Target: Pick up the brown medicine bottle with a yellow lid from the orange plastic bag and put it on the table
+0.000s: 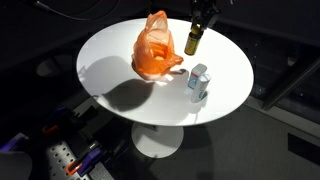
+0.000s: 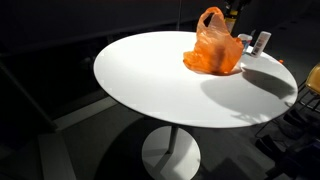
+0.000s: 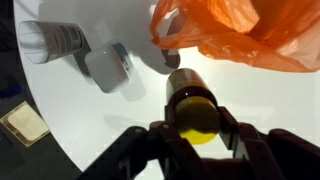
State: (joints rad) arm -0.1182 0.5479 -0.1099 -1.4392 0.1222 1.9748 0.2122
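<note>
Count: one round white surface [image 1: 120, 60]; one orange plastic bag [image 1: 155, 50], crumpled and standing toward the far edge; two small containers close together nearer the rim, a grey cylinder [image 3: 55, 42] and a squat white container [image 3: 108, 68]; one brown bottle [image 3: 188, 95]. The bottle is dark amber and cylindrical with a yellow lid [image 3: 197, 126], and hangs lid-up outside the bag, just beside it. The pincer [image 3: 197, 135] is clamped on the lid end, a finger on each side; the base is clear of the surface.

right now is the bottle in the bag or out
Out. The claw holds the bottle by its lid, beside the bag, not inside it.
</note>
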